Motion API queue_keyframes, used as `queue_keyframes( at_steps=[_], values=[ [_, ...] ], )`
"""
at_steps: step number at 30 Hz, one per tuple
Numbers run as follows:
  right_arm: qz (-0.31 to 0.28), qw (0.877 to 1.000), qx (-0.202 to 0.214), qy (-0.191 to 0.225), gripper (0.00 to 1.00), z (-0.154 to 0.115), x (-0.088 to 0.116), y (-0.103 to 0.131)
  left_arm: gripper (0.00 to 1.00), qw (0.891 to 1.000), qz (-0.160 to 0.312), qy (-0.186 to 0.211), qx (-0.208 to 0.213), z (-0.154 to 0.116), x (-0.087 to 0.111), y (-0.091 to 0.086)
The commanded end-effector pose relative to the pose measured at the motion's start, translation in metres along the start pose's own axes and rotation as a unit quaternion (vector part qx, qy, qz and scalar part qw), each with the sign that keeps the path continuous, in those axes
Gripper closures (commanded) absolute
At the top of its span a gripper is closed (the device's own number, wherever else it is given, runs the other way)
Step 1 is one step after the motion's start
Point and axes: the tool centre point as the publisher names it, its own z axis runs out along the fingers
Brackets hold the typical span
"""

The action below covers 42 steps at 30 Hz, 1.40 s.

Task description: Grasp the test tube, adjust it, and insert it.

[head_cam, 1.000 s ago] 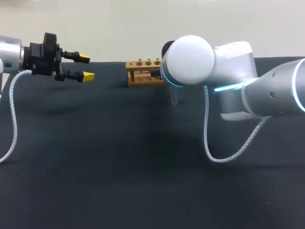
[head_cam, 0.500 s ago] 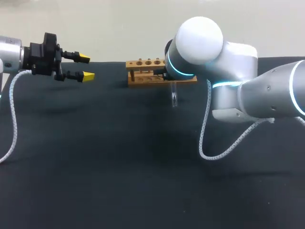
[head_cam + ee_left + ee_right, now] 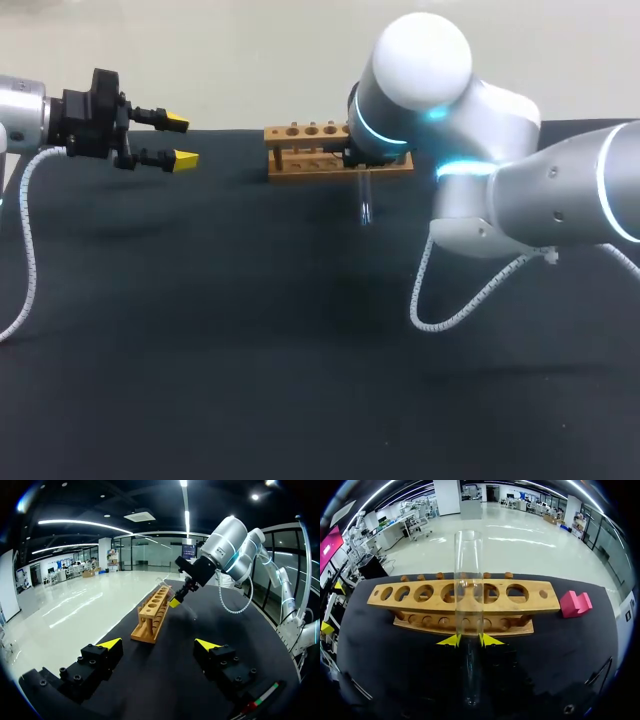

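On the black table (image 3: 200, 380), the right gripper (image 3: 469, 640) pinches a tilted glass tube (image 3: 468, 580) before the wooden rack (image 3: 540, 606); upper left, the left gripper (image 3: 181, 140) gapes empty.

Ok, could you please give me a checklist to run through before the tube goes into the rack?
1. Grip: right gripper shut on the test tube, both yellow tips against it: ok.
2. Tube's pose: tilted: not ok.
3. Tube over a hole: it hangs in front of the rack, not above it: not ok.
4. Rack's holes free: those that show are empty: ok.
5. Path clear: left gripper open, well off to the rack's side: ok.
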Motion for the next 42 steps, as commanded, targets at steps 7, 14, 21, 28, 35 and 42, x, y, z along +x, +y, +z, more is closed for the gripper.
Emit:
queue_keyframes(
  at_steps=[7,14,21,28,35,42],
  values=[
    [0.032,0.999,0.013,-0.041,1.0,-0.03,0.011,0.003,0.0,1.0,0.002,-0.002,-0.003,-0.001,0.001,-0.002],
    [0.053,0.995,0.025,-0.077,1.0,-0.058,0.008,0.004,0.0,1.0,0.002,-0.002,-0.003,-0.001,0.001,-0.002],
    [0.07,0.989,0.038,-0.128,1.0,-0.08,-0.006,0.002,0.0,1.0,0.002,-0.002,-0.003,-0.001,0.001,-0.002],
    [0.078,0.979,0.045,-0.182,1.0,-0.098,-0.021,0.003,0.0,1.0,0.002,-0.002,-0.003,-0.001,0.001,-0.002],
    [0.08,0.967,0.055,-0.237,1.0,-0.11,-0.035,0.004,0.0,1.0,0.002,-0.002,-0.003,-0.001,0.001,-0.002],
    [0.083,0.956,0.06,-0.275,1.0,-0.116,-0.046,0.005,0.0,1.0,0.002,-0.002,-0.003,-0.001,0.001,-0.002]
  ],
)
